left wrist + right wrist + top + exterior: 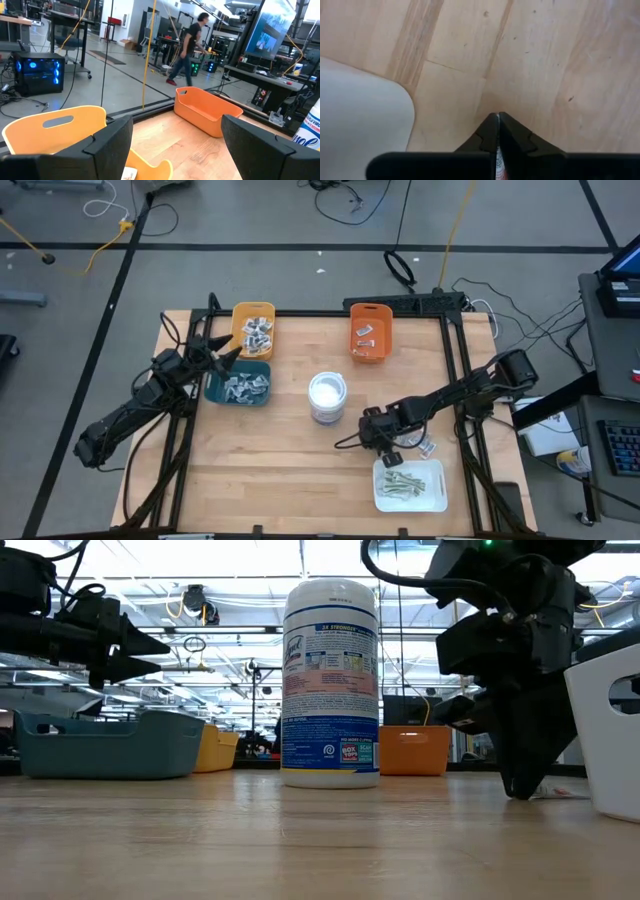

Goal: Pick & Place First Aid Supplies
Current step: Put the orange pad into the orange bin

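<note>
Just beside the white tray's (432, 498) edge, right gripper's (391, 457) fingers together.

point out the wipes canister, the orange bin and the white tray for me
wipes canister (331, 690), low view, on the middle of its label
orange bin (370, 311), high view, on its far rim
white tray (437, 485), high view, on the bare right edge of its rim

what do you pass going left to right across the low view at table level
left gripper hanging open above the teal bin → yellow bin → wipes canister → orange bin → right gripper shut, tips on the table → white tray
</note>
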Controlling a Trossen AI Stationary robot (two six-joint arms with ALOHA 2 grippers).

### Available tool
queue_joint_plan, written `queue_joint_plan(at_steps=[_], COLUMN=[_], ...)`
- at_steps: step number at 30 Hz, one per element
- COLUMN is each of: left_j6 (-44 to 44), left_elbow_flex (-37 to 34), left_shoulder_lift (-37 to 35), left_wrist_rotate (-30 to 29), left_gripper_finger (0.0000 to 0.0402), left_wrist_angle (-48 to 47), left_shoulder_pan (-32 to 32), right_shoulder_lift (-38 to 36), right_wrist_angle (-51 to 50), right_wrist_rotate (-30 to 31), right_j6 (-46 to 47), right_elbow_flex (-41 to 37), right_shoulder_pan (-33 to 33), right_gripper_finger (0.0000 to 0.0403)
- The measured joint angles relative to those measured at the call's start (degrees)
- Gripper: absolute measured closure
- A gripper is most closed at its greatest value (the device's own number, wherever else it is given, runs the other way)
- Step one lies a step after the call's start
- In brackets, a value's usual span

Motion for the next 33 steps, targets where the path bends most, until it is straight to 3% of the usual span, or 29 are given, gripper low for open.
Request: queue_joint_plan(at_steps=[16, 21, 27, 33], left_j6=[0.0, 0.0, 0.0, 0.0], left_elbow_flex=[0.0, 0.0, 0.0, 0.0], left_shoulder_lift=[0.0, 0.0, 0.0, 0.0], left_wrist_rotate=[0.0, 0.0, 0.0, 0.0], left_gripper_finger=[0.0096, 0.0096, 0.0096, 0.0096], left_wrist_angle=[0.0, 0.0, 0.0, 0.0], left_shoulder_pan=[0.0, 0.0, 0.0, 0.0], right_shoulder_lift=[-15.7, -20.5, -22.3, -20.5], right_wrist_angle=[-19.1, -21.0, -21.1, -20.8], right_wrist_rotate=[1.4, 2.3, 2.3, 4.2], right_j6=[-1.3, -1.5, -4.5, -11.1], right_elbow_flex=[0.7, 0.7, 1.0, 4.6], right_shoulder_pan=[-4.1, -6.4, -12.1, -22.0], right_gripper_finger=[0.0402, 0.0402, 0.0402, 0.0403])
